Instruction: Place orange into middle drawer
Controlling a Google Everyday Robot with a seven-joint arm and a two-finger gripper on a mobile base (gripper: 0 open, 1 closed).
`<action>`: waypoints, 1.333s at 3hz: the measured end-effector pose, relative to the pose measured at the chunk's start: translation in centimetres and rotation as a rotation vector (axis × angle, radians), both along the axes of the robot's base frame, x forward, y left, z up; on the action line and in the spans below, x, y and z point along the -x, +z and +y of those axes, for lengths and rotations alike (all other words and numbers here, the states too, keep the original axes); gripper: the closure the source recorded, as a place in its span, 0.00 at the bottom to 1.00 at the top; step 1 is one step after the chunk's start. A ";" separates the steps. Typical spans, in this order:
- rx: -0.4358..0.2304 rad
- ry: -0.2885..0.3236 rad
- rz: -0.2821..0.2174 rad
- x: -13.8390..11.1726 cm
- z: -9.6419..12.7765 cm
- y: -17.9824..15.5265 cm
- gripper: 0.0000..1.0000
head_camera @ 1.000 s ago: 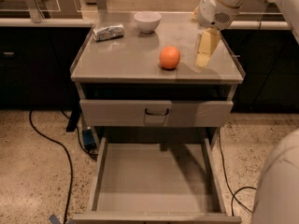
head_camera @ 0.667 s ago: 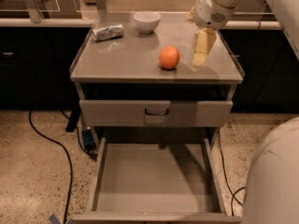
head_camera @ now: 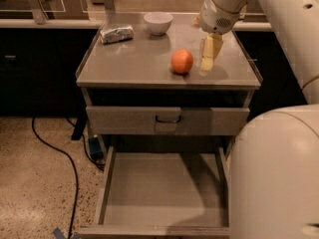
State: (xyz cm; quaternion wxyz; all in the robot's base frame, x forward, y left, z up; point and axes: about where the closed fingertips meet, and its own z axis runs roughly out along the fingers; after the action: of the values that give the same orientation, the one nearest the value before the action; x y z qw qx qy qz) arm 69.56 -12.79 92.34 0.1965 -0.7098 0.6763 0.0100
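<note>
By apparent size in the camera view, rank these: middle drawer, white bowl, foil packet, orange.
1. middle drawer
2. foil packet and white bowl: too alike to rank
3. orange, smallest, close beside the gripper over the cabinet top

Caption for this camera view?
Gripper poised beside round bright orange fruit on grey cabinet top; wide grey metal drawer open below.

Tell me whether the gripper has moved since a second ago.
Yes. The gripper has edged left toward the orange, which has stayed put on the cabinet top; it now hangs just right of the fruit.
</note>
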 end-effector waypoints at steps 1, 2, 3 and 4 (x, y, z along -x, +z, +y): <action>0.044 0.006 0.008 -4.1 0.4 -4.5 0.00; 0.044 0.006 0.008 -4.1 0.4 -4.5 0.00; 0.043 0.022 0.012 -5.0 1.3 -5.2 0.00; 0.012 0.072 -0.026 -7.9 4.9 -6.3 0.00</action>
State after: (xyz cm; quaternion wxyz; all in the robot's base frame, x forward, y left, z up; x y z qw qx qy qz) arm 77.51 -7.90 86.04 0.2004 -0.7351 0.6477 0.0037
